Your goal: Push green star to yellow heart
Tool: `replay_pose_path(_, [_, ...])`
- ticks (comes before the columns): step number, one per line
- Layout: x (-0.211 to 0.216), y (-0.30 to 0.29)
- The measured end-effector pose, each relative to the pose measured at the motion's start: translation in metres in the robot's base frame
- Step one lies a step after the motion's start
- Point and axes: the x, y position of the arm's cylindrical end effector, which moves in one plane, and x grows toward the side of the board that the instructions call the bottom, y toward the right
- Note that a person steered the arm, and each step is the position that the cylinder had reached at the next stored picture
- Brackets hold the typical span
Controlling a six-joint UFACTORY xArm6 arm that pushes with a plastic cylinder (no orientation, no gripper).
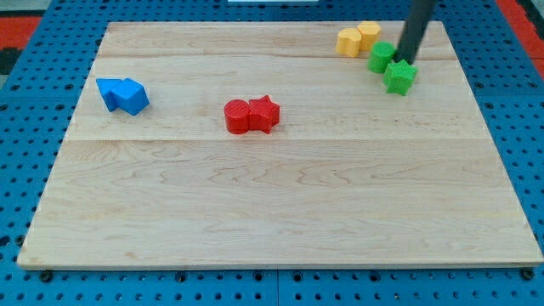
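The green star (pixel 400 77) lies near the view's top right on the wooden board. A second green block (pixel 382 57), rounder in shape, touches it on its upper left. Two yellow blocks sit further to the upper left: one (pixel 349 42) looks like the yellow heart, the other (pixel 369 33) is behind it and touching it. My tip (pixel 402 59) comes down from the view's top edge and rests at the star's upper edge, just to the right of the other green block.
Two red blocks, a cylinder (pixel 237 116) and a star (pixel 264 113), touch near the board's centre. Two blue blocks (pixel 123 94) touch at the view's left. The board (pixel 272 204) lies on a blue pegboard.
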Motion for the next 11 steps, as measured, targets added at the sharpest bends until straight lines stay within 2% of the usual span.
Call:
replay_pose_path(1, [-0.004,-0.020])
replay_pose_path(2, [0.040,0.050])
replay_pose_path(3, [0.065,0.123])
replay_pose_path(4, [0.110,0.094])
replay_pose_path(5, [0.078,0.032])
replay_pose_path(6, [0.028,-0.004])
replay_pose_path(7, [0.015,-0.032])
replay_pose_path(8, [0.041,0.015])
replay_pose_path(9, [0.070,-0.002])
replay_pose_path(11, [-0.007,-0.100])
